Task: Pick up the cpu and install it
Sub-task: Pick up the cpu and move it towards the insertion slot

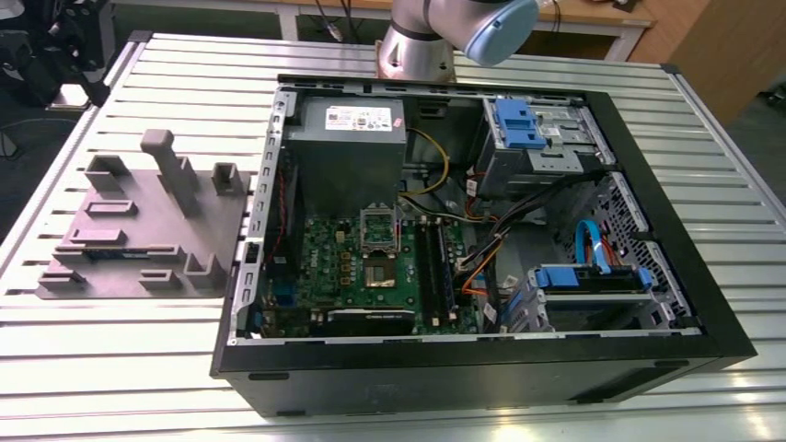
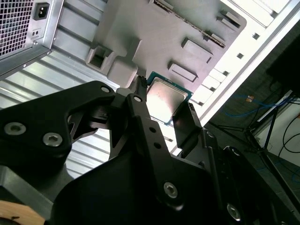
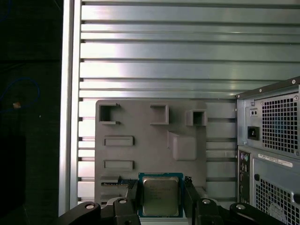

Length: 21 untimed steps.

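The jaws are closed narrow on the cpu (image 3: pixel 160 196), one black finger (image 3: pixel 132 194) against each of two opposite edges. In the second wrist view the cpu (image 2: pixel 165 99) shows its shiny metal top and a thin green rim, clamped between the same two fingers (image 2: pixel 183 123). It hangs clear above the grey tray (image 3: pixel 150 140), well off the tray's surface, and it looks large against the tray's pockets and raised blocks behind it.

In both wrist views the tray (image 2: pixel 154 37) lies flat on the ribbed metal table (image 3: pixel 154 61), beside the rear panel of the case (image 3: pixel 272 140) with its vent grilles and power inlet.

In the exterior view the tray (image 1: pixel 135 230) sits at the exterior view's left of the frame, on the table (image 1: pixel 184 74) and just beside the open case (image 1: pixel 491 368). The case lies on its side and takes up the centre and right of the frame. Inside it, the green motherboard (image 1: pixel 356 276) lies low and left of centre, with the socket (image 1: pixel 379 272) near the board's middle and a metal frame just above it. A grey power supply (image 1: pixel 348 138) sits above the board, and blue drive brackets are at the case's right. The arm (image 1: pixel 424 41) rises out of the top centre of the frame, behind the case.
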Tool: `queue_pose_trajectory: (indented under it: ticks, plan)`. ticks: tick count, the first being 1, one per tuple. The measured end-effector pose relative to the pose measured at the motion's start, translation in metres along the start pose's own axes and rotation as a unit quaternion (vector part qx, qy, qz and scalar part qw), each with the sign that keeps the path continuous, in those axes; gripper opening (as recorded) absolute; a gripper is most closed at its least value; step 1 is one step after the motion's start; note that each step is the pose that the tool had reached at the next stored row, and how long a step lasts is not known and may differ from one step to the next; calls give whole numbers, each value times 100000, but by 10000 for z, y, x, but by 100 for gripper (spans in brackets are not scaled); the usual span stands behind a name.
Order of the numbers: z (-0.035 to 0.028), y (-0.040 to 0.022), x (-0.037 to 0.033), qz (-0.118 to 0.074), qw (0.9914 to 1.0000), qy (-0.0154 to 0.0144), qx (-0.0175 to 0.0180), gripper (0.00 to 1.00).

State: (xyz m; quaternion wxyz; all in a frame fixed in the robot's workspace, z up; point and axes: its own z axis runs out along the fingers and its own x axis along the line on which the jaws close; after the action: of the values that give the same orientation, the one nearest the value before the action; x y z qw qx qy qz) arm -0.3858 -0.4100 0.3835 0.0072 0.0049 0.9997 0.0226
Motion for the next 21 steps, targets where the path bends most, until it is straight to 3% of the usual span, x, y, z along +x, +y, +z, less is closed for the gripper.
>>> queue_pose_trajectory:
  ticks: [21]
  plan:
    - [1,0,-45,0,100000,-1,1,47]
